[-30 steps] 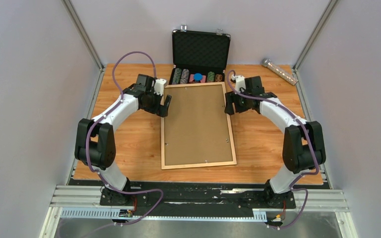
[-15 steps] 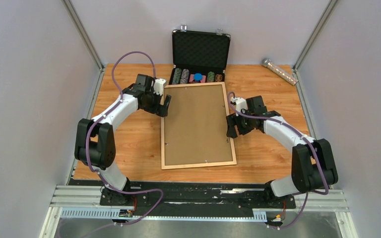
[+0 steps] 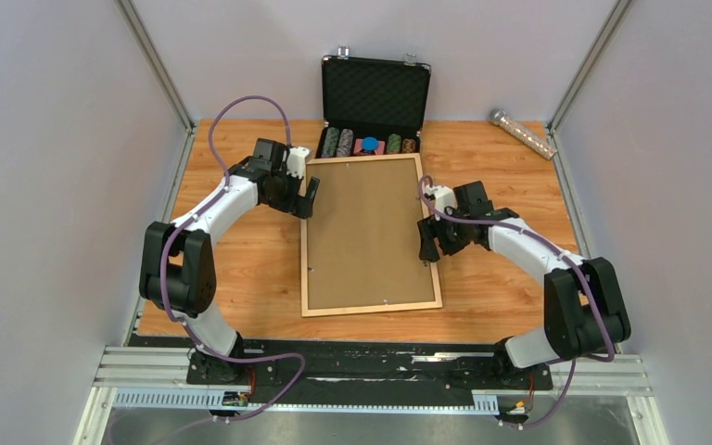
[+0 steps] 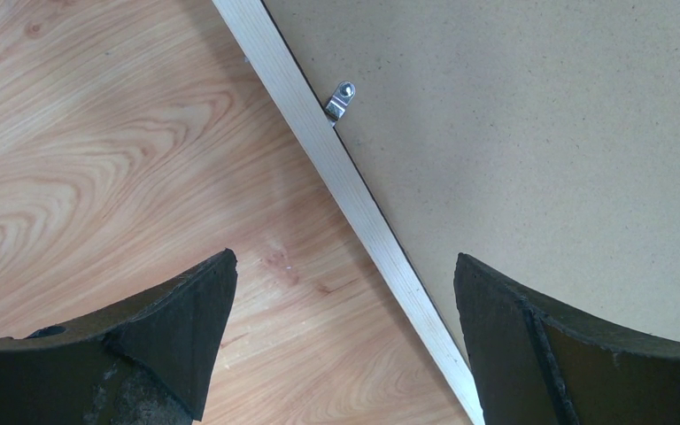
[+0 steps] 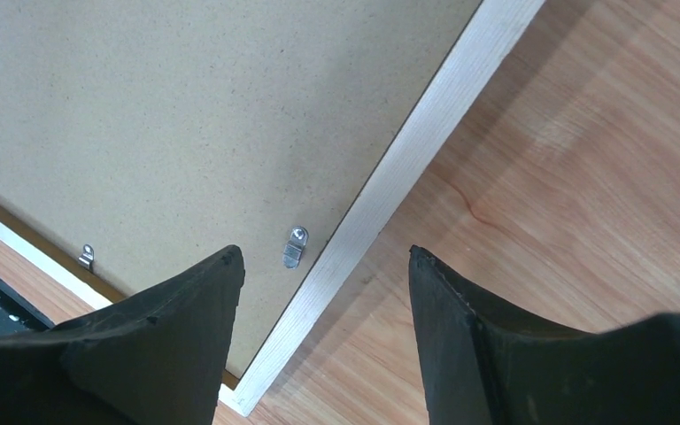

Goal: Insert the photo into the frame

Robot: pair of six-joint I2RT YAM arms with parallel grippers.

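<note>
Left gripper [image 3: 309, 197] and right gripper [image 3: 429, 250], fingers spread wide, empty, over opposite side rails, wooden table [image 3: 241, 278], frame [image 3: 372, 309] flat at its centre, back up, brown backing panel [image 3: 366, 232] inside, silver clip [image 5: 295, 246] beside each rail.

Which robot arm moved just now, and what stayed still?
The right end effector slid along the frame's right rail toward the near edge, open and grabbing nothing. The left end effector, the frame and the poker-chip case stayed put.
</note>
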